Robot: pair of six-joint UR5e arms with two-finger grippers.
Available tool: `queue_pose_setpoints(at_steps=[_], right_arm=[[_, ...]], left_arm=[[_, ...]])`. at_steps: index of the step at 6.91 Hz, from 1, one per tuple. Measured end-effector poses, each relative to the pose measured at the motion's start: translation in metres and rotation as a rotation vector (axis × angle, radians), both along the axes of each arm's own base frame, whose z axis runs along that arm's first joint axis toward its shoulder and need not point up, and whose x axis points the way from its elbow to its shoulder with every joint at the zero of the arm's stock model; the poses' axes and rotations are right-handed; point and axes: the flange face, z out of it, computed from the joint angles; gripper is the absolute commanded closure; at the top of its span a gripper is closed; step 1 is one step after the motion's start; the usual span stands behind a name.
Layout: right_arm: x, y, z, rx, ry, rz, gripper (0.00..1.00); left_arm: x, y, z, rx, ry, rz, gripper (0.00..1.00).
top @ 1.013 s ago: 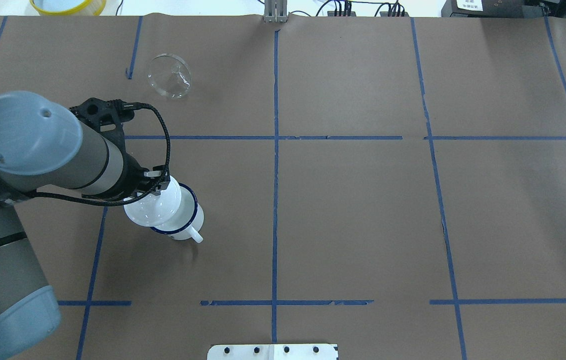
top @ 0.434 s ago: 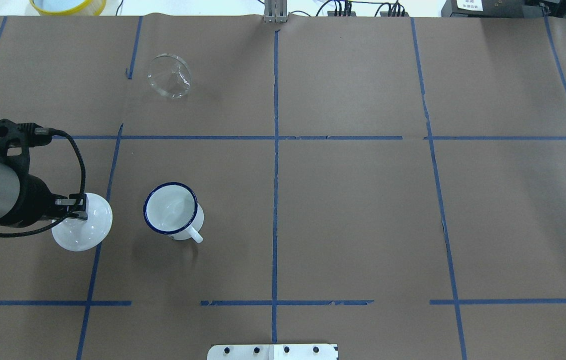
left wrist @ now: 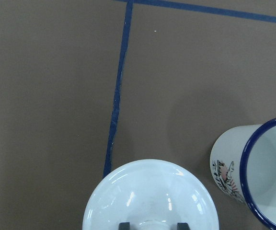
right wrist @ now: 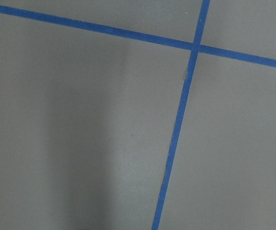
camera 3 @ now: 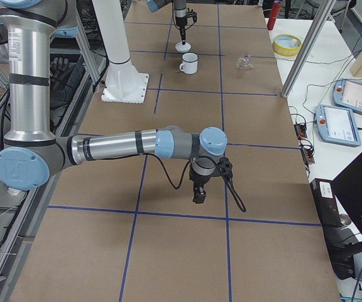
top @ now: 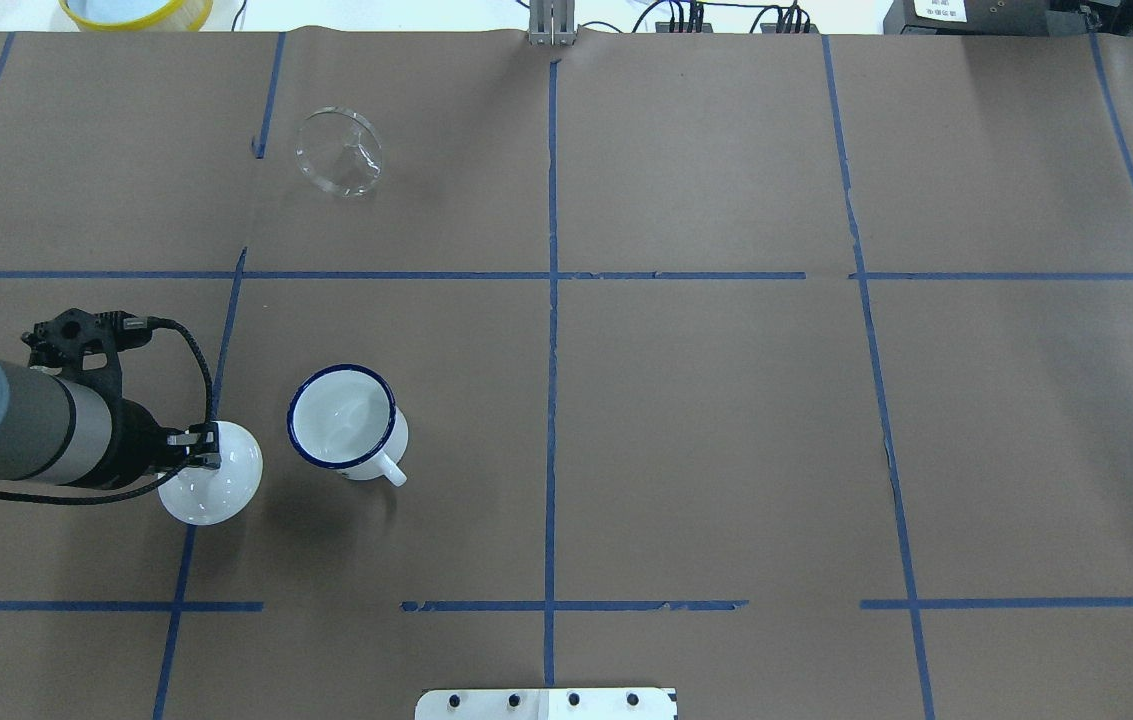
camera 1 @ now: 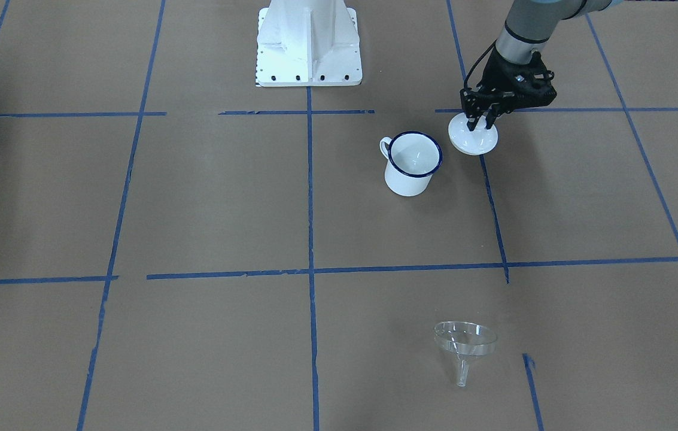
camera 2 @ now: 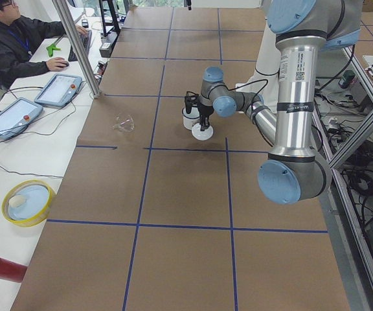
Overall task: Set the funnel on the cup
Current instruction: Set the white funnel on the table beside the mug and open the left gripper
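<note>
The clear funnel (top: 338, 152) stands upright at the table's far left, also in the front view (camera 1: 464, 344), apart from everything. The white cup (top: 346, 420) with a blue rim stands upright and uncovered, handle toward me, also in the front view (camera 1: 412, 163). My left gripper (top: 198, 448) is shut on the knob of a round white lid (top: 214, 478), held low just left of the cup; the left wrist view shows the lid (left wrist: 150, 199) beside the cup (left wrist: 258, 177). My right gripper (camera 3: 198, 195) hangs over bare table far to the right; I cannot tell if it is open.
The white robot base (camera 1: 309, 42) stands at the near middle edge. A yellow-rimmed dish (top: 136, 10) sits off the far left corner. A metal post (camera 2: 76, 45), tablets and an operator (camera 2: 11, 45) are along the far side.
The left gripper lifted the white lid off the cup and carried it left. It has since come lower. The cup and funnel have not moved.
</note>
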Motion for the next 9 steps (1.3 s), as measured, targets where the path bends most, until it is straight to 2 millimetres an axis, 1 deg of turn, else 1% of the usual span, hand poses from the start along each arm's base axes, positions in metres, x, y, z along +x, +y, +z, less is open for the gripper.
queue_pose_setpoints(at_steps=[1,3,4,5,6,8,9], right_arm=[[0.000,0.000,0.000,0.000,0.000,0.000,0.00],[0.000,0.000,0.000,0.000,0.000,0.000,0.00],[0.000,0.000,0.000,0.001,0.000,0.000,0.00],[0.000,0.000,-0.001,0.001,0.000,0.000,0.00],[0.000,0.000,-0.001,0.001,0.000,0.000,0.00],[0.000,0.000,0.000,0.001,0.000,0.000,0.00],[0.000,0.000,0.000,0.000,0.000,0.000,0.00]], left_arm=[[0.015,0.005,0.013,-0.010,-0.005,0.001,1.00],[0.031,0.008,0.026,-0.024,-0.020,0.007,1.00],[0.036,0.008,0.027,-0.027,-0.021,0.009,0.83],[0.039,0.008,0.026,-0.025,-0.017,0.011,0.30],[0.041,0.007,0.022,-0.022,-0.010,0.011,0.00],[0.043,0.006,0.018,-0.020,-0.004,0.010,0.00],[0.040,0.005,0.015,-0.017,0.001,0.005,0.00]])
